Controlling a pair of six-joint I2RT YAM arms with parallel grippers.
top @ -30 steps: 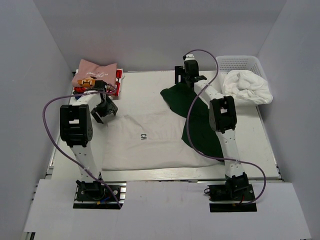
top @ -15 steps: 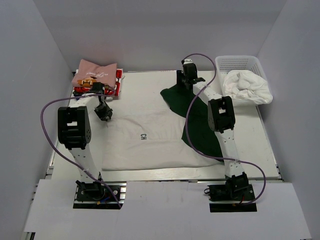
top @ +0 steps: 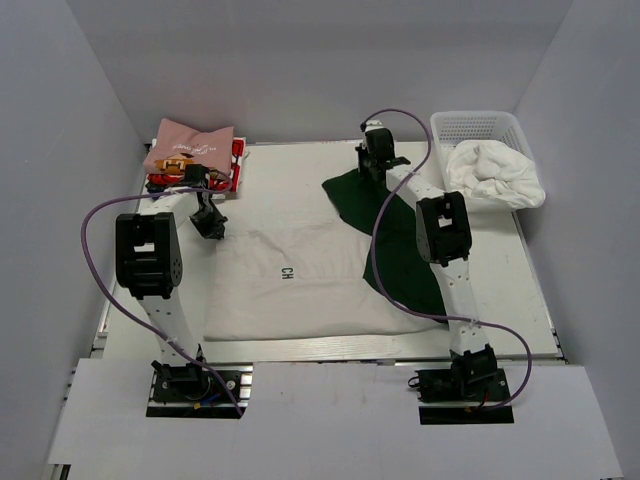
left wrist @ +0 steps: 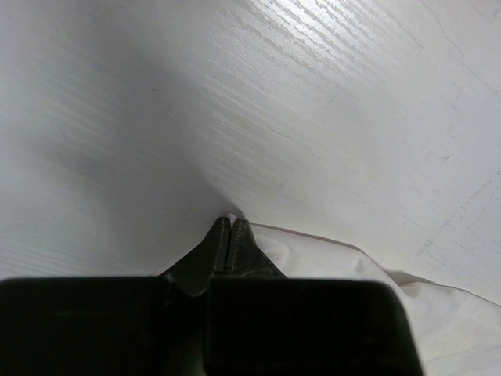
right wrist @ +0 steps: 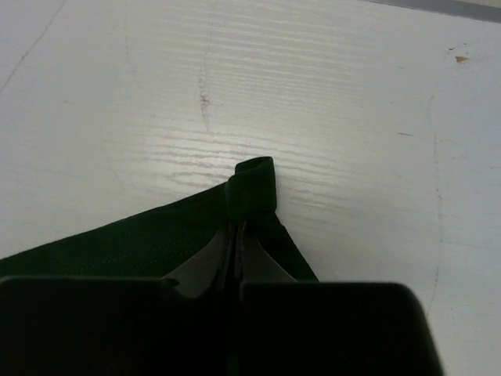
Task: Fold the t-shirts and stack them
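An off-white t-shirt [top: 290, 285] with black letters lies spread flat in the middle of the table, its dark green sleeve [top: 358, 195] reaching to the far right. My left gripper [top: 208, 222] is down at the shirt's far left corner. In the left wrist view it [left wrist: 229, 223] is shut on a tip of off-white cloth [left wrist: 337, 274]. My right gripper [top: 375, 160] is at the sleeve's far end. In the right wrist view it [right wrist: 237, 231] is shut on the green fabric [right wrist: 117, 243], whose hem curls up past the fingertips.
A pile of folded shirts, pink [top: 190, 145] on top with red [top: 236, 160] under it, sits at the far left corner. A white basket [top: 480, 125] holding bunched white cloth [top: 495, 172] stands at the far right. Grey walls enclose the table.
Both grippers went from open to shut on cloth. The left one shifted to the shirt's corner, and the right one came down slightly onto the green sleeve's far end.
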